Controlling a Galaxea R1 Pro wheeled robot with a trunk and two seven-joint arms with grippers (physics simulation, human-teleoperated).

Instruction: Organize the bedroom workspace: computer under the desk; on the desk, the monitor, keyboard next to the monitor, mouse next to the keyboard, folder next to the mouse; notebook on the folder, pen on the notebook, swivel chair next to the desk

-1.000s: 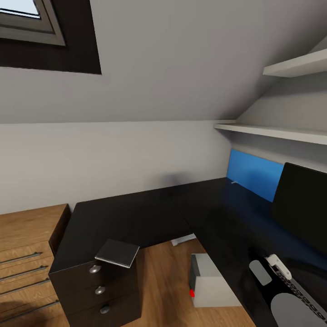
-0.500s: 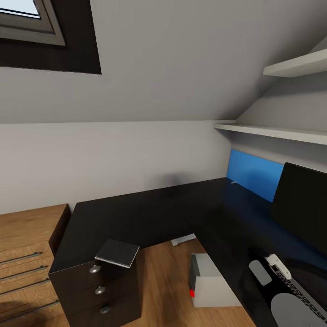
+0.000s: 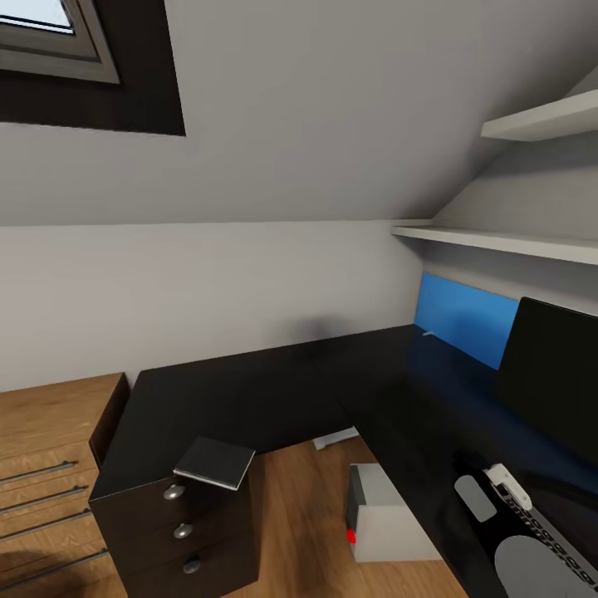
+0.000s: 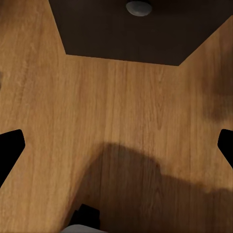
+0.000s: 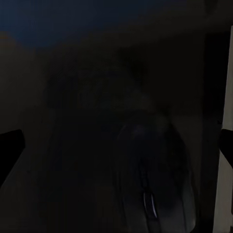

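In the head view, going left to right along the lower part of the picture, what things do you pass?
Wooden dresser → black drawer unit with the notebook on its top → computer on the floor → right arm above the desk → monitor.

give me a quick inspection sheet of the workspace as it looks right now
surface: black L-shaped desk, top mostly bare
job's things: monitor stands on the desk at right; notebook lies on the drawer-unit corner; computer sits on the floor under the desk; mouse lies on the dark desk top between the right gripper's fingers
clutter: nothing seen
grippers: left gripper open over the wood floor; right gripper open, around the mouse
cables: nothing seen
surroundings: blue wall panel, wall shelves, skylight, wooden dresser
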